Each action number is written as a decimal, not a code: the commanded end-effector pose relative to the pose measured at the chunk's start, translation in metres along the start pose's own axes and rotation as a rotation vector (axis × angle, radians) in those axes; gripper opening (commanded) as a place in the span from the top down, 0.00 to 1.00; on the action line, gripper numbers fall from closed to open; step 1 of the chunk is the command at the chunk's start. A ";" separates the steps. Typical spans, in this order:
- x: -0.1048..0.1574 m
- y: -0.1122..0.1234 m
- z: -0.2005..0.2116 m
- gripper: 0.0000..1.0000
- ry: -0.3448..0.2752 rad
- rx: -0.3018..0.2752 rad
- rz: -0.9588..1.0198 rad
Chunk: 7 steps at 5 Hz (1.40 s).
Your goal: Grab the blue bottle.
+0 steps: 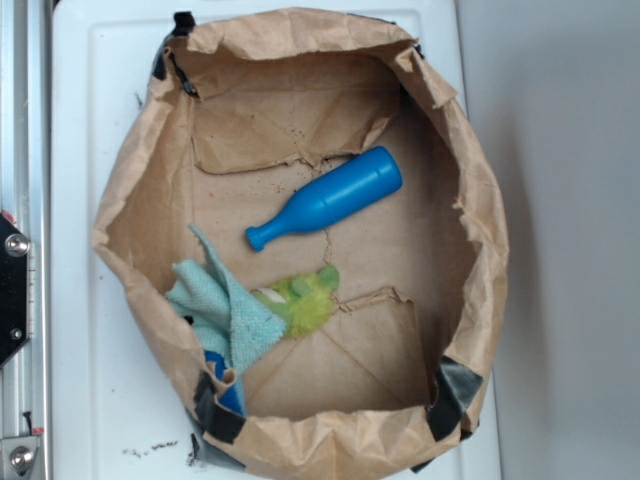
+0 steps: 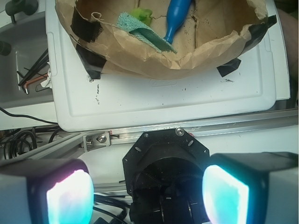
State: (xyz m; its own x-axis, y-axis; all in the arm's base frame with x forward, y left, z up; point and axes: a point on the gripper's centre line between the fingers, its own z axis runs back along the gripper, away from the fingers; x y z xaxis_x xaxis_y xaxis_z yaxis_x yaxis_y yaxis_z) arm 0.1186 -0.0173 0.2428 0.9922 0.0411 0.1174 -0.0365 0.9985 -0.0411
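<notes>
The blue bottle (image 1: 325, 198) lies on its side in the middle of a brown paper bag (image 1: 470, 180), neck pointing lower left. In the wrist view the bottle (image 2: 175, 16) shows at the top, neck toward me, partly behind the bag's rim. My gripper (image 2: 147, 196) is open and empty, with glowing pads (image 2: 70, 198) wide apart. It is back over the robot's black base, well outside the bag. The gripper is not in the exterior view.
A light teal cloth (image 1: 225, 305) and a yellow-green fuzzy toy (image 1: 305, 298) lie in the bag near the bottle's neck. A small dark-blue piece (image 1: 228, 385) sits under the cloth. The bag stands on a white board (image 2: 154, 95). A metal rail (image 2: 196, 128) runs along the board's edge.
</notes>
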 end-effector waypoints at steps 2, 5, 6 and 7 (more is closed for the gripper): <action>0.048 0.007 -0.021 0.00 -0.038 0.034 0.133; 0.010 0.071 -0.056 0.00 -0.135 0.016 0.256; 0.032 0.078 -0.076 0.00 -0.112 0.050 0.314; 0.042 0.073 -0.079 0.00 -0.085 0.045 0.300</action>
State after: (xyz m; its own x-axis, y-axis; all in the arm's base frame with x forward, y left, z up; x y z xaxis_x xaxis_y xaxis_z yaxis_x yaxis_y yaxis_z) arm 0.1612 0.0506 0.1588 0.9291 0.3352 0.1563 -0.3319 0.9421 -0.0477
